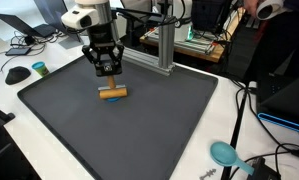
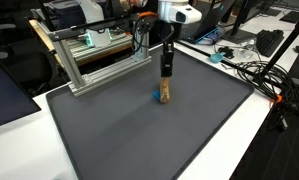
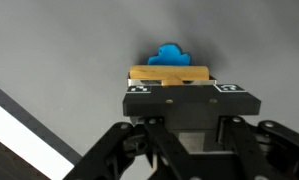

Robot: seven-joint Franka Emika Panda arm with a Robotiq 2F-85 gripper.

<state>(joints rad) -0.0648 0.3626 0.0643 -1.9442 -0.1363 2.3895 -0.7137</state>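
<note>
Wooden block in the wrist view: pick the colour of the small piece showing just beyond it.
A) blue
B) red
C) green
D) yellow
A: in the wrist view a blue piece pokes out from behind the far edge of the wooden block, against the dark grey mat.

The arm (image 1: 89,15) hangs from above, and the wrist (image 1: 101,42) is turned so that the gripper (image 1: 109,76) points straight downward. Its two fingers (image 3: 232,89) are drawn in to a narrow gap and clamp firmly, with the tips well above the table.
</note>
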